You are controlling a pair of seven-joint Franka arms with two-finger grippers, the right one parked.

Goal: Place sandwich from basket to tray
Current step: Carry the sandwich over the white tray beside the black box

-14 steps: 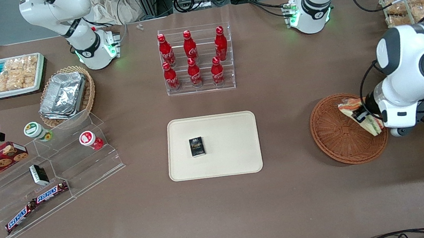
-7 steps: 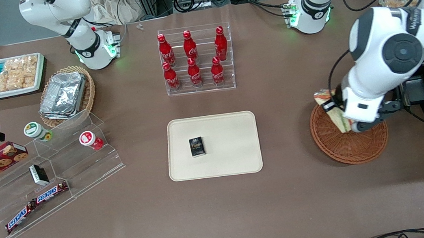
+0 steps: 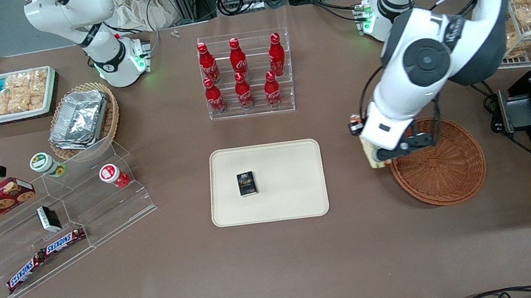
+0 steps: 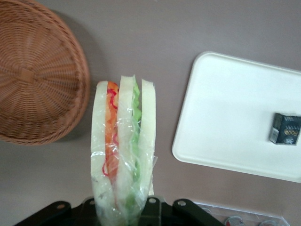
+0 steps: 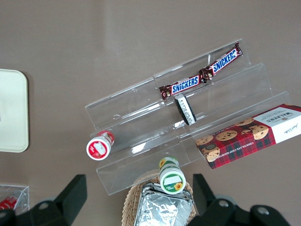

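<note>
Gripper: your left arm's gripper (image 4: 123, 214) is pinched on the clear-wrapped triangular white-bread sandwich (image 4: 123, 146), up off the table.
Sandwich position: between the round reddish-brown wicker basket (image 3: 445, 166) and the flat cream rectangular plastic tray (image 3: 278, 204), just beside the basket rim.
Front view: you get only a sliver of sandwich (image 3: 367, 152) under the wrist, so tilt is hard to call there.
Tray contents: one small black box (image 3: 246, 183).

Legible print — "SNICKERS" on the two bars (image 5: 201, 77) lying on the clear acrylic stand (image 5: 188, 117); "Walkers" on the red tartan cookie box (image 5: 251, 135); Coca-Cola script, partly readable, on the red bottles (image 3: 240, 73). The small black box (image 3: 246, 183) on the tray (image 3: 293, 202) carries print too small to read. The gripper (image 4: 123, 214) bears no readable label.
</note>
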